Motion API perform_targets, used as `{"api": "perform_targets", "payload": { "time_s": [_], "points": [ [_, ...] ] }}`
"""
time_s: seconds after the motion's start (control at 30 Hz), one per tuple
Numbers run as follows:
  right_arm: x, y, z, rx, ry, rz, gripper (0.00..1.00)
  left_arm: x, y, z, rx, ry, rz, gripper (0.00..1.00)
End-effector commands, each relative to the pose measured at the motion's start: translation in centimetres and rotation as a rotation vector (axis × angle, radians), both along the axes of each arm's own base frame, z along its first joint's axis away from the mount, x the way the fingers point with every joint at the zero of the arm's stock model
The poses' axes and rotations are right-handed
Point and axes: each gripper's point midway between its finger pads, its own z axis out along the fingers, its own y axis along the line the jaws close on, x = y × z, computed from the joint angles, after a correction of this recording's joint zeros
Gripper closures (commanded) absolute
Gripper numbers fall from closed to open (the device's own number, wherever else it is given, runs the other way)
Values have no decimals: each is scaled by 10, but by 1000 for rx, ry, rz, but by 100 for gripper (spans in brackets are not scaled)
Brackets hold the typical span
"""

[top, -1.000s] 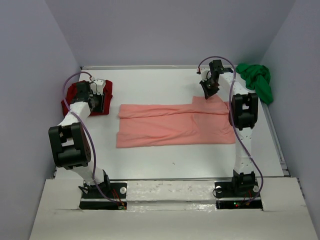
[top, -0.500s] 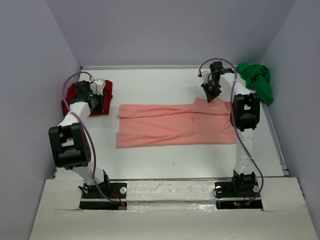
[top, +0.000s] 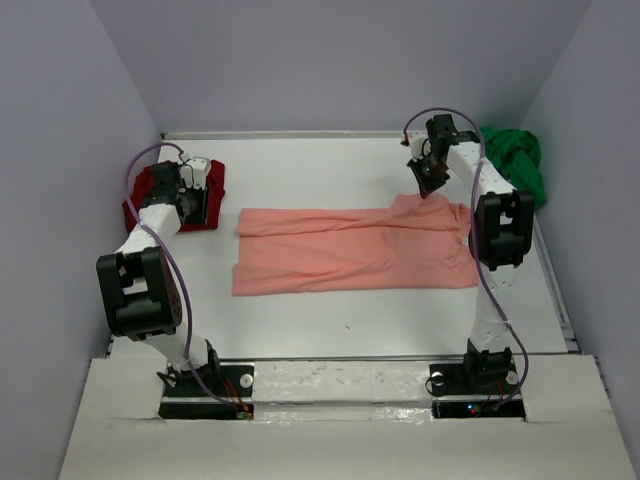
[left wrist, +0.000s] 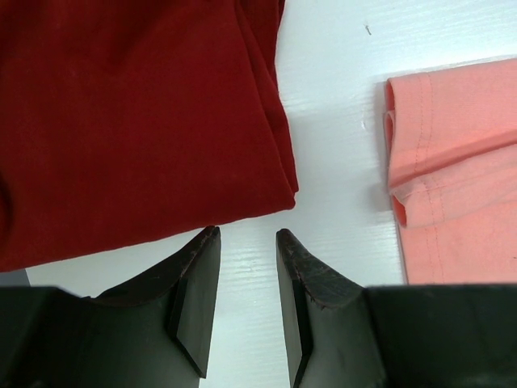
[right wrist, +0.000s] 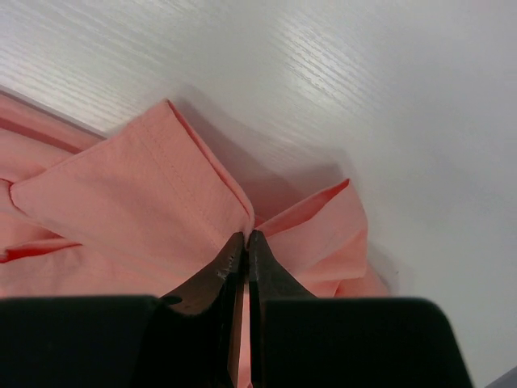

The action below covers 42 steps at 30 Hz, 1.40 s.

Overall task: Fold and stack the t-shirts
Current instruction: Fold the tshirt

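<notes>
The salmon-pink t-shirt [top: 350,250] lies folded lengthwise across the middle of the table; its left hem shows in the left wrist view [left wrist: 452,162]. My right gripper [top: 432,183] is shut on its far right corner, and the pinched cloth [right wrist: 161,210] is lifted into a peak. The dark red t-shirt [top: 150,195] sits folded at the far left, seen close in the left wrist view [left wrist: 137,113]. My left gripper [left wrist: 246,236] hovers over the bare table just beside that shirt's edge, open and empty. The bright green t-shirt [top: 512,160] is bunched at the far right.
Purple walls close in the white table [top: 330,170] on three sides. The right arm's upper link [top: 495,225] hangs over the pink shirt's right end. The arm bases [top: 340,385] stand at the near edge.
My right gripper has moved right and slightly away, drawing the pink shirt's far right corner with it. The left arm has stayed still.
</notes>
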Motion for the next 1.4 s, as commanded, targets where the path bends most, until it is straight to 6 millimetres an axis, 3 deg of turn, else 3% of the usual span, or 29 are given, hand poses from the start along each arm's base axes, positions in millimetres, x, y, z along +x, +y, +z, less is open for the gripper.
{"api": "perform_targets", "payload": {
  "time_s": [0.0,0.17,0.43,0.63,1.07,1.37],
  "points": [
    [4,2,32,-1,-66,11,100,0,-3,20,-6,-59,-16,56],
    [1,3,43,3,-72,11,100,-1,-4,21,-11,-62,-22,56],
    [-27,5,54,-16,-54,26,100,-1,-7,30,-20,-90,-30,56],
    [-34,4,69,-11,-84,23,100,-1,-10,30,-31,-88,-40,56],
    [-48,12,65,-7,-32,50,100,-3,-13,30,-38,-85,-54,56],
    [-84,24,49,-21,55,100,100,-3,-14,29,-45,-81,-63,56]
  ]
}}
